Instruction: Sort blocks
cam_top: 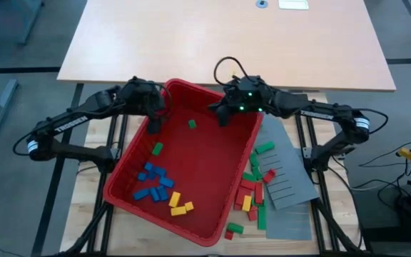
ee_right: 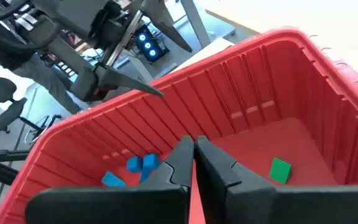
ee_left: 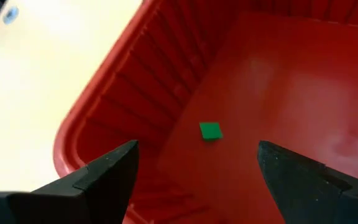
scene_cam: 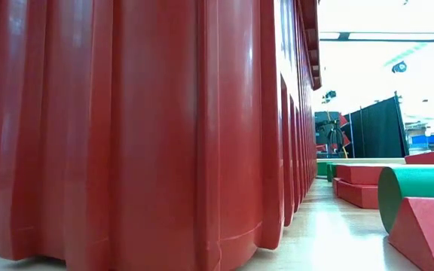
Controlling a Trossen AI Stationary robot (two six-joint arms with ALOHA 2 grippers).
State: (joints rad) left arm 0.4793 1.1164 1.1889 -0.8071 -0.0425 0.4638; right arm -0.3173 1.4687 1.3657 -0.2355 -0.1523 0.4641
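In the high view, the blocks (cam_top: 164, 187) are seen as small, hard-edged bricks: blue, yellow and green ones lie inside the red bin (cam_top: 138, 139), one green block (cam_top: 192, 123) lies alone near its far end, and red and green ones are scattered over the grey slotted panels (cam_top: 291, 184) just beside it. They are judged light, rigid and smooth, best pinched across the two long flat faces. The left gripper (cam_top: 153, 123) hangs at the bin's left rim, the right gripper (cam_top: 224, 113) at its far rim. In the low view, the bin's ribbed glossy wall fills most of the picture, with a green cylinder (scene_cam: 420, 194) resting on the pale wooden tabletop (scene_cam: 330, 233). In the left wrist view, the fingers are spread wide and hold nothing, the lone green block below them. In the right wrist view, the fingers are closed together, apparently empty, above the bin floor.
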